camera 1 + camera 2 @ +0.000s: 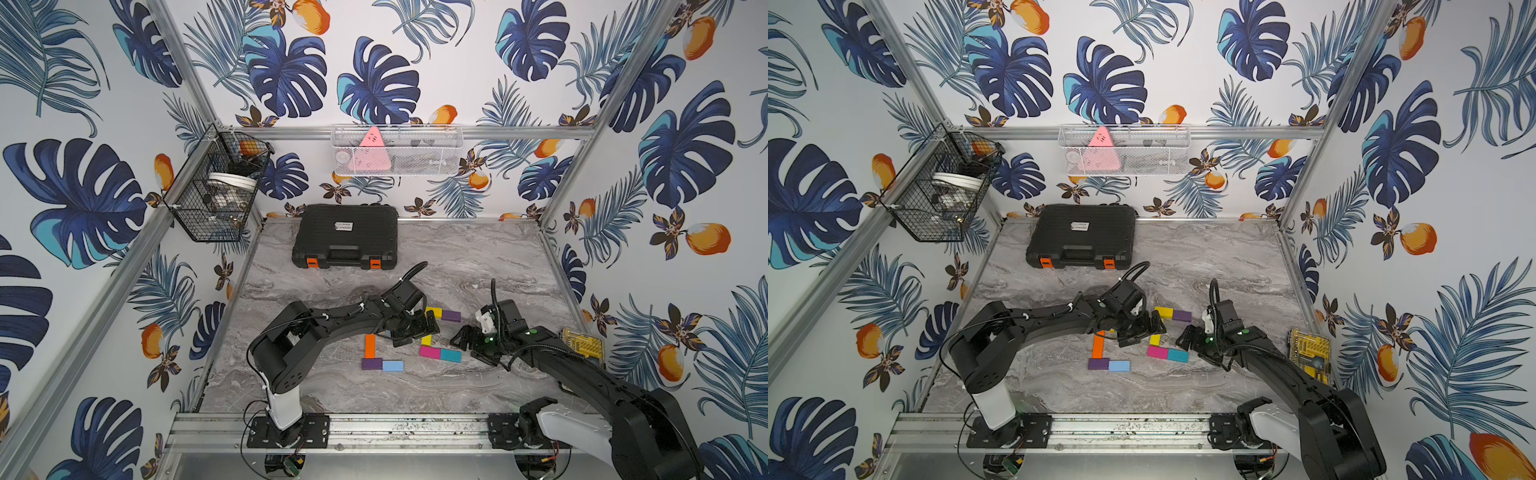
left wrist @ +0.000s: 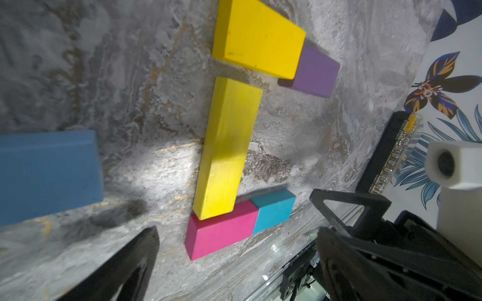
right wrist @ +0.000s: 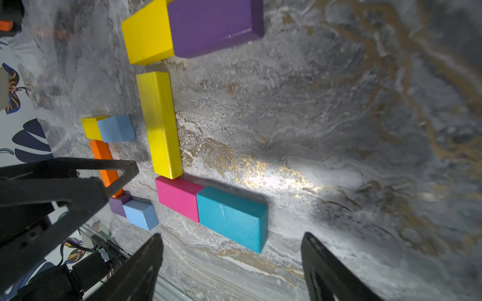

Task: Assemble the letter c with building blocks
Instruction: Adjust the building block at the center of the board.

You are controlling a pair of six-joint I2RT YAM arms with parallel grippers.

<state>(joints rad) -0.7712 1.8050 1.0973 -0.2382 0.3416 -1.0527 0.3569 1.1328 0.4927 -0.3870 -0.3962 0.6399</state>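
The building blocks lie in two groups in mid-table. A long yellow block stands between a yellow and purple pair and a magenta and teal pair. Left of these lie an orange block, a purple one and a light blue one. My left gripper hovers open over the long yellow block, hiding most of it in both top views. My right gripper is open and holds nothing, right by the teal block.
A big black case lies at the back left of the table. A yellow transparent box sits by the right edge behind my right arm. Wire baskets hang on the walls.
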